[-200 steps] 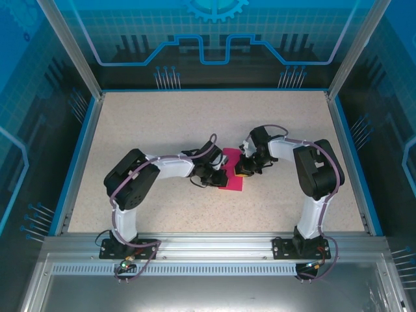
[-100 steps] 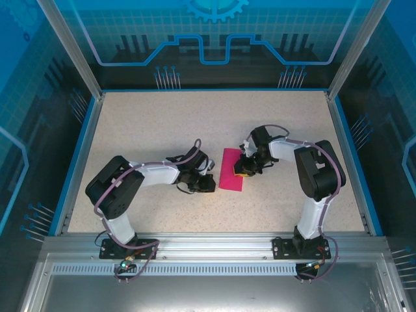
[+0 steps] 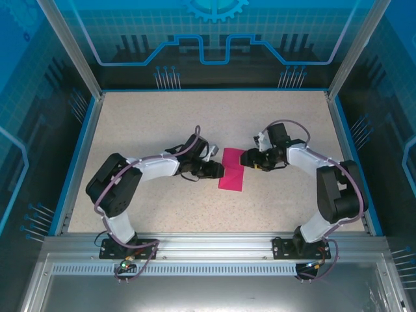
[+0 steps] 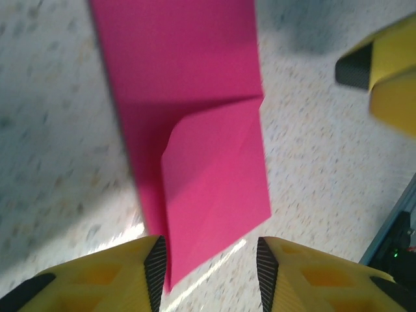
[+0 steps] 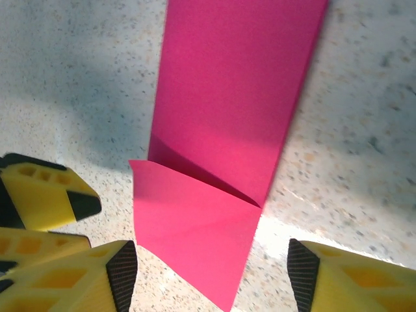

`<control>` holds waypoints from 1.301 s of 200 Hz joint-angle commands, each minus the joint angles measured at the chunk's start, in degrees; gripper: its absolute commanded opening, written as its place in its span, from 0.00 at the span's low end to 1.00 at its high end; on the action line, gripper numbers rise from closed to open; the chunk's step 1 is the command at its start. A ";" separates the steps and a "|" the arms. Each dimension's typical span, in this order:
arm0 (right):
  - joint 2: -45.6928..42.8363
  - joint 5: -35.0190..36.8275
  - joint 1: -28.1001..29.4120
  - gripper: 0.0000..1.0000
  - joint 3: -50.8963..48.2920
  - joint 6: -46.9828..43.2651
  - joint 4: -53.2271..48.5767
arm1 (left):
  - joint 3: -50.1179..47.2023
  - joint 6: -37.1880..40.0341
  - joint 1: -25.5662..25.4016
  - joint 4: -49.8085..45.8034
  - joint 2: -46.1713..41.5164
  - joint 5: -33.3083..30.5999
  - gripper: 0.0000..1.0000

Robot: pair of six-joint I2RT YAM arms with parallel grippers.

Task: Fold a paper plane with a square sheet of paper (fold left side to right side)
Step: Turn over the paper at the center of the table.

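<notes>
The square sheet of paper (image 3: pixel 231 170) lies on the table as a narrow magenta rectangle, folded in half. In the left wrist view the paper (image 4: pixel 195 117) has one end doubled over as a slightly raised flap, which also shows on the paper (image 5: pixel 227 97) in the right wrist view. My left gripper (image 3: pixel 219 171) sits at the paper's left edge, open (image 4: pixel 208 270), with the paper's tip just inside its left finger. At the upper right corner my right gripper (image 3: pixel 246 158) stands open (image 5: pixel 212 276), the flap's end lying loose between its fingers. Nothing is clamped.
The speckled table (image 3: pixel 162 117) is ringed by a blue rim and glass walls. The two grippers' yellow fingers are close together across the paper; my right fingers (image 4: pixel 380 71) show in the left wrist view and my left fingers (image 5: pixel 42 195) in the right wrist view.
Both grippers went from shut to open. The left gripper pulled back off the paper, then returned to its left edge. The right gripper shifted up and to the right, its elbow swinging outward.
</notes>
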 commanded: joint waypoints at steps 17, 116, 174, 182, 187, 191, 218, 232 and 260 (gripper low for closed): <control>-2.06 -1.31 -1.03 0.67 -2.85 -0.94 0.09 | 6.06 1.48 0.73 -0.37 6.20 1.13 0.44; -3.70 -2.29 -1.85 0.69 -4.30 -2.07 -0.46 | 9.66 3.92 0.99 -4.49 8.23 -0.55 0.48; -2.65 -3.03 -1.93 0.69 -4.27 -1.80 0.26 | 7.70 4.22 1.85 -5.09 6.57 -1.49 0.49; -2.54 -3.18 -1.98 0.69 -4.28 -1.73 0.35 | 7.79 3.92 1.87 -4.54 7.01 -0.79 0.49; -2.47 -3.23 -1.99 0.69 -4.30 -1.75 0.42 | 7.82 3.70 1.82 -4.14 7.32 -0.36 0.49; -2.47 -3.21 -1.99 0.69 -4.31 -1.71 0.43 | 7.88 3.57 1.88 -3.89 7.51 -0.08 0.49; -2.47 -3.51 -1.98 0.69 -4.42 -1.71 0.44 | 8.56 3.11 1.85 -2.63 8.89 1.60 0.46; -2.47 -3.60 -1.99 0.69 -4.46 -1.71 0.44 | 8.91 2.89 1.85 -2.21 9.61 2.49 0.43; -2.56 -3.79 -1.99 0.69 -4.45 -1.75 0.35 | 9.29 2.71 1.88 -1.69 10.52 3.22 0.36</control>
